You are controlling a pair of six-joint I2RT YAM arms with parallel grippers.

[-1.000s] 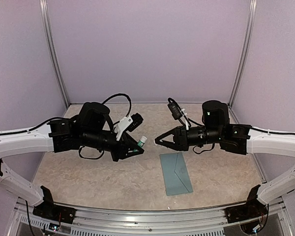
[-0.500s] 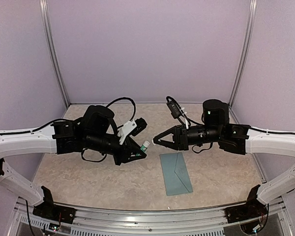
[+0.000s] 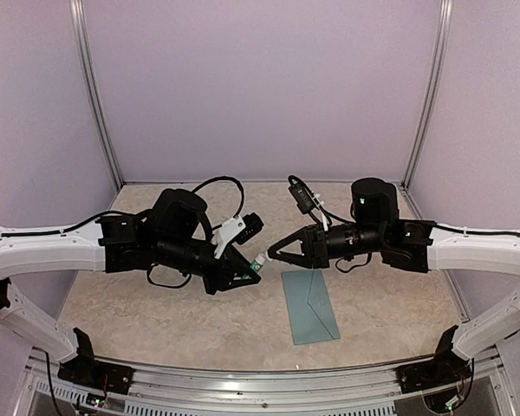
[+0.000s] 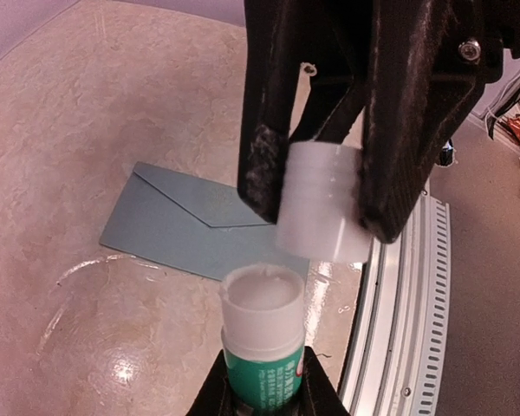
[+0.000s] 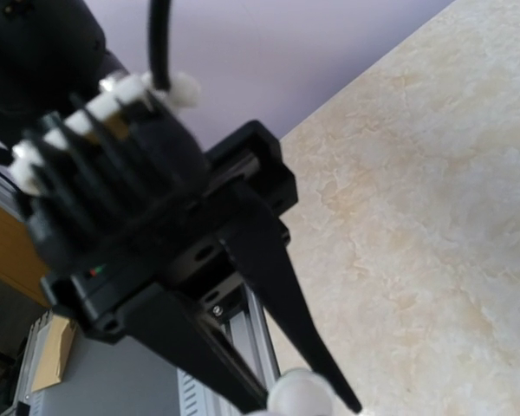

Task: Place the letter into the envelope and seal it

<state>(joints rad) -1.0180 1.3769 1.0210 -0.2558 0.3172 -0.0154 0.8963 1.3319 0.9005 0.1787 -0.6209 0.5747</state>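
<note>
- Envelope (image 3: pixel 310 305), muted teal, lies flat on the counter (image 3: pixel 182 321), right of the middle and close to the near edge. Its long sides run from the near edge toward the far one at a slight slant.
- Its pointed flap is folded down flat over the body. The V of the flap's edge shows on the upper face, tip toward the counter's left side.
- Both tools hang in the air over the middle of the counter, apart from the envelope, which lies nearer the near edge than they do.
- Left tool (image 3: pixel 251 269) is closed narrow on a glue stick (image 4: pixel 262 334). It grips the green-and-white body, and the open white end sticks out past the fingertips with pale glue showing in it.
- Right tool (image 3: pixel 274 251) is narrow too, pinching a small white cap (image 4: pixel 322 208) between its two black fingers (image 4: pixel 264 147), one on each side.
- The tools point at each other, tips almost meeting.
- In the left wrist view the cap sits just beside the stick's open end, offset a little to one side. Whether the two touch cannot be told.
- The right wrist view shows the other arm's black body close up. A blurred white round shape sits at the bottom edge, with beige marbled counter behind.
</note>
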